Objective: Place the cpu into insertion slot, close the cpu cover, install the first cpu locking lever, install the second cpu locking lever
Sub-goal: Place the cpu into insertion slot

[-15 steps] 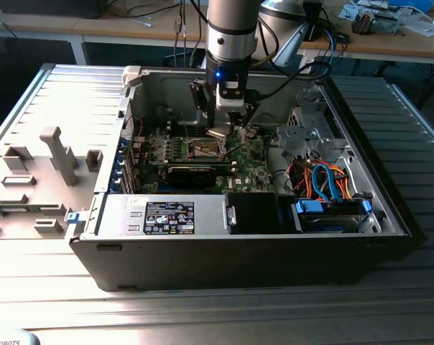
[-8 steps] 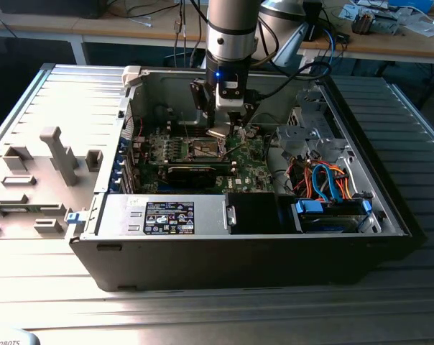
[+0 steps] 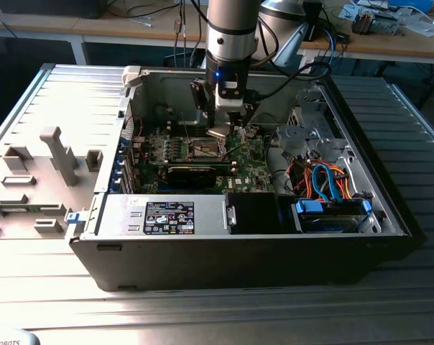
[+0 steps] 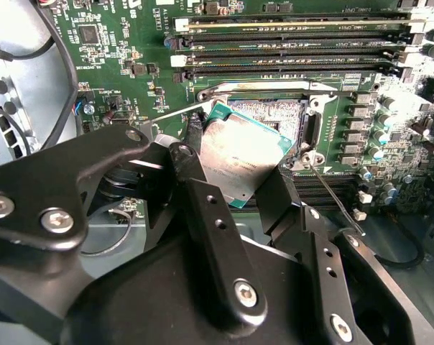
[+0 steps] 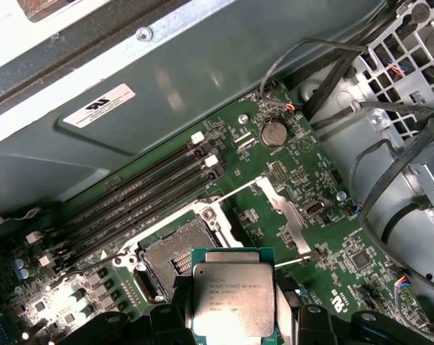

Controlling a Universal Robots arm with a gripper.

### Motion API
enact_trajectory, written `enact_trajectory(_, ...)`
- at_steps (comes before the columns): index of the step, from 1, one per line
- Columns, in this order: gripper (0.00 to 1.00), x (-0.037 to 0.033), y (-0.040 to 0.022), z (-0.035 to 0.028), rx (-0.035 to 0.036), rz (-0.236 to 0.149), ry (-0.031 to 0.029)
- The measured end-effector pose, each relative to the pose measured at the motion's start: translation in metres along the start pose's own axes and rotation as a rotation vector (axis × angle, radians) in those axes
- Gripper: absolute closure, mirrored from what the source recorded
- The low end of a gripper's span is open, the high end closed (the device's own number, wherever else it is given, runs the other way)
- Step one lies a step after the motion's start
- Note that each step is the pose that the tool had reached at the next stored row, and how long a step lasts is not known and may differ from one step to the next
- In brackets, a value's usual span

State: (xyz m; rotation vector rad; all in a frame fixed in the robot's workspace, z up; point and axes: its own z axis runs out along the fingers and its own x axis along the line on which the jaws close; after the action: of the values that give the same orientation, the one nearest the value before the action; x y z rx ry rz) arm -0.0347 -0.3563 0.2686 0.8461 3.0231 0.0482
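We see the hand [image 4: 233, 159] clamped on the cpu [image 5: 233, 305], its 2 fingers pressing opposite edges. The cpu hangs close above the insertion slot [image 5: 177, 251], not yet seated in it.

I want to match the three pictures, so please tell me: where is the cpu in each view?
Exterior view: the cpu hangs in the gripper, by the insertion slot.
Second wrist view: tilted between the black fingers, partly over the slot.
First wrist view: metal face toward the camera, near the slot.
Shared landmark: the insertion slot.
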Motion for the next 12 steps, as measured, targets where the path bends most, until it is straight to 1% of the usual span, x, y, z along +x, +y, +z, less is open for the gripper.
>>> enact_trajectory(12, 0.46, 0.0000, 0.0000, 0.0000, 0.0001, 0.012, -0.0005)
